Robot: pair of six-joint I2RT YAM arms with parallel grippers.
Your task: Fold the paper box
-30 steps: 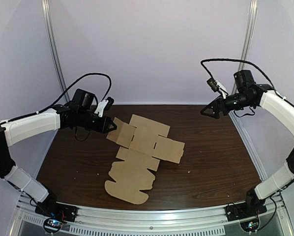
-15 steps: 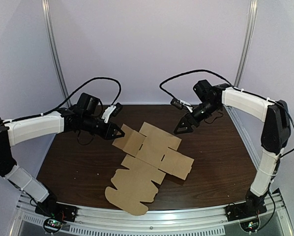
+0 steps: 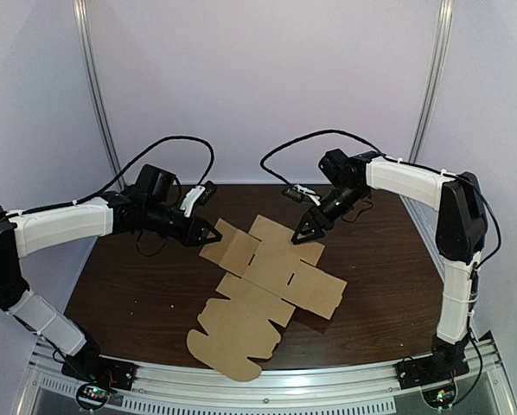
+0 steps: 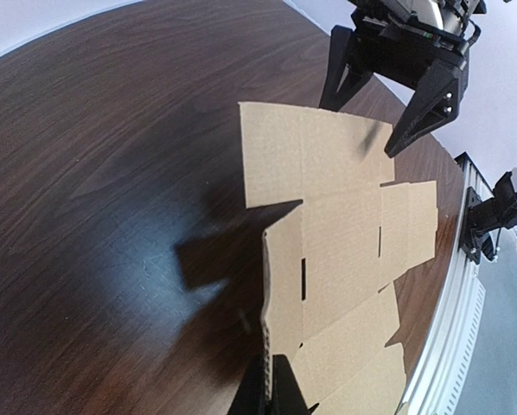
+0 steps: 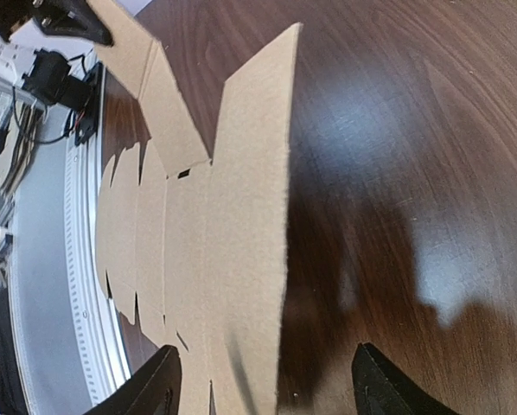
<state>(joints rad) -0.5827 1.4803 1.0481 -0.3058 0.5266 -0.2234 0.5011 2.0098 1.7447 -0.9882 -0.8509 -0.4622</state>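
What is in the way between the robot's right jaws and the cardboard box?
Nothing that I can see. The right jaws stand open right at the far edge of the flat brown cardboard box sheet, with only bare dark wooden table beside them. The left jaws pinch its left flap.

Left arm point(image 3: 64, 225) stretched low toward paper box point(image 3: 271, 272), left flap. Left gripper point(image 3: 208, 233) pinched closed on flap edge. Right arm point(image 3: 405, 181) arched over to box's far edge. Right gripper point(image 3: 302, 233) angled down, fingers spread, straddling that edge.
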